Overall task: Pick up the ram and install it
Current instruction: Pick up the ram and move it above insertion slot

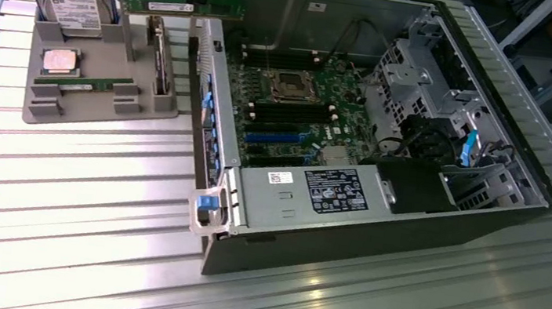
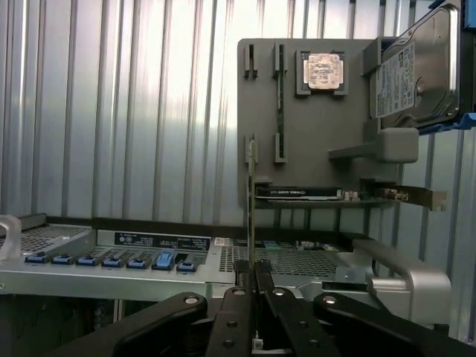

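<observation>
fingers pinched nearly closed on the ram, edge-on from the wrist so chips are hidden. ram held aloft near counter far edge, between tray far corner and open case; arm cut off.

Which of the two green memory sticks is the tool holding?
The memory stick with the white label, clamped in the shut tool beside the computer case. The other stick lies in the grey tray, next to the silver processor.
</observation>
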`<state>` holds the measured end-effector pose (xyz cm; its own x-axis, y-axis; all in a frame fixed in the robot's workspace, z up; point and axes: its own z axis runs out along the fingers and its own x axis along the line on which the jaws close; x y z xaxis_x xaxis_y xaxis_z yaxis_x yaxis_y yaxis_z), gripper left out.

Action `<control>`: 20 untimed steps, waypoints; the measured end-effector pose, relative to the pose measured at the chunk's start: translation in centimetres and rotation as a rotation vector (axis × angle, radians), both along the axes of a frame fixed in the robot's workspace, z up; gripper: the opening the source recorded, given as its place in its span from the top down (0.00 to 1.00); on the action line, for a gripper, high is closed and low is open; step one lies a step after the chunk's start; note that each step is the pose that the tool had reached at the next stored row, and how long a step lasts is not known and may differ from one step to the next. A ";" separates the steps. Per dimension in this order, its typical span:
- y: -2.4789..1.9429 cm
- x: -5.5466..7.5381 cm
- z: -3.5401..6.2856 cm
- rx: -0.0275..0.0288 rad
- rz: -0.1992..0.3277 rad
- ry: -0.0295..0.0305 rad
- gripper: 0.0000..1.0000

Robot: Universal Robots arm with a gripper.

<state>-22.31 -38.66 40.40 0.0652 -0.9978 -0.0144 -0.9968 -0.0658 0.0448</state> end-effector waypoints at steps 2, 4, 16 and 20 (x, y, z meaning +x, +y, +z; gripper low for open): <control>0.00 0.3 0.00 0.0000 0.000 0.0000 0.88; 0.00 0.7 0.00 0.0000 0.000 0.0000 0.88; 0.00 2.3 0.00 0.0000 0.000 0.0000 0.88; 0.00 2.9 0.00 0.0000 0.000 0.0000 0.88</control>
<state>-19.45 -38.66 40.40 0.0653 -0.9978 -0.0144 -0.9968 -0.0658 0.0448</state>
